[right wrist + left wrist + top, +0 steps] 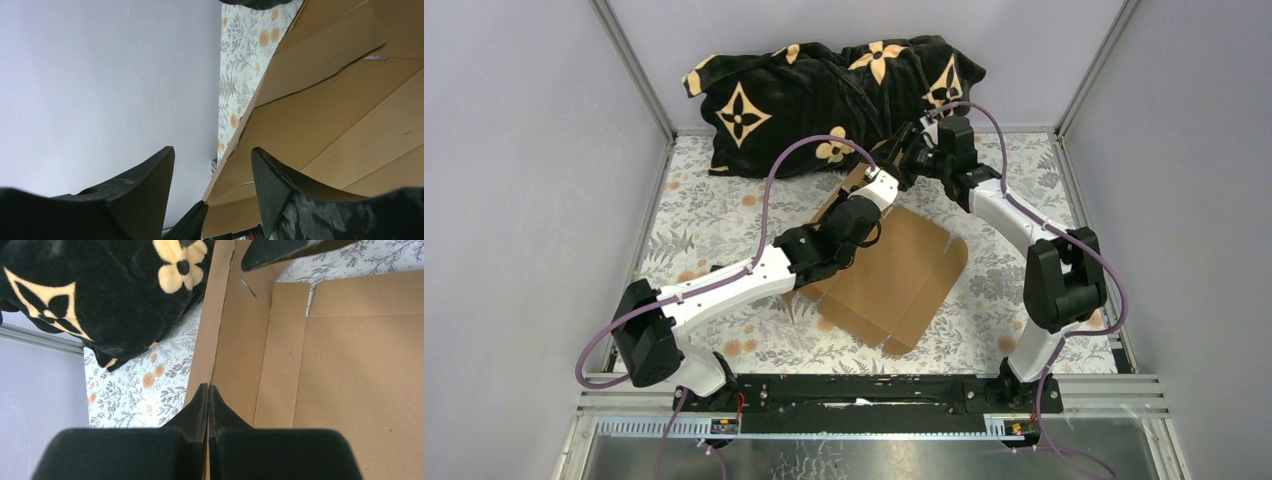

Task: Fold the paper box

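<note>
While my left pincer sits pressed tight together, its two black fingers meet right on the raised edge of the flat brown corrugated cardboard box blank. A thin brown sliver shows between them, so I call that a pinch on the flap. Straight ahead of those tips the lifted flap runs away from me along its crease. To the right of the pincer the big main panel lies flat, scored with fold lines and one notched tab at its far end. Off to the left of the pincer I see the white cloth printed with grey leaves and orange flowers, and beyond it the black plush blanket with cream flower and star motifs, bunched close to the flap. Over to my right pincer: spread wide, nothing clamped, with the same cardboard edge slanting down into the gap between its fingers, toward the left-hand one; whether it touches I cannot tell. Left of this pincer is only the pale grey wall, and ahead a strip of the floral cloth. From above, both pincers crowd the far side of the blank, right against the blanket.
</note>
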Action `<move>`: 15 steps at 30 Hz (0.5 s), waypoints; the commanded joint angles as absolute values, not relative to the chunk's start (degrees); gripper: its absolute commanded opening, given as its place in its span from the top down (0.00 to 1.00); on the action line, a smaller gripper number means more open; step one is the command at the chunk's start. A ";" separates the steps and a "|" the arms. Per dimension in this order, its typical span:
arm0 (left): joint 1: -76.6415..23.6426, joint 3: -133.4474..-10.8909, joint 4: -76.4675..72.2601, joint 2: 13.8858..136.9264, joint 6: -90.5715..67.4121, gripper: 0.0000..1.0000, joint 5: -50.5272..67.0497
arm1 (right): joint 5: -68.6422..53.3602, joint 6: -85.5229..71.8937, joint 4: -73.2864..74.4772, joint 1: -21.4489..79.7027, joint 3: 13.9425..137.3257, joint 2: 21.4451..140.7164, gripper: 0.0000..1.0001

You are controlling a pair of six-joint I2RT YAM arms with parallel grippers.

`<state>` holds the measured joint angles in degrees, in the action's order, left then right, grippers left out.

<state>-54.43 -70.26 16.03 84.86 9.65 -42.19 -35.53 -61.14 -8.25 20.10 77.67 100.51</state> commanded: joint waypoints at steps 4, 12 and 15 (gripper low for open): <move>-55.70 -69.92 12.20 85.00 9.42 1.00 -43.95 | -34.96 -60.08 -6.41 23.82 80.90 101.89 0.35; -55.92 -69.10 11.51 84.06 8.79 1.00 -43.70 | -33.54 -59.67 -6.35 26.05 80.54 103.94 0.54; -55.90 -68.54 11.13 83.52 8.45 1.00 -43.20 | -33.14 -59.63 -6.54 26.27 80.57 104.31 0.65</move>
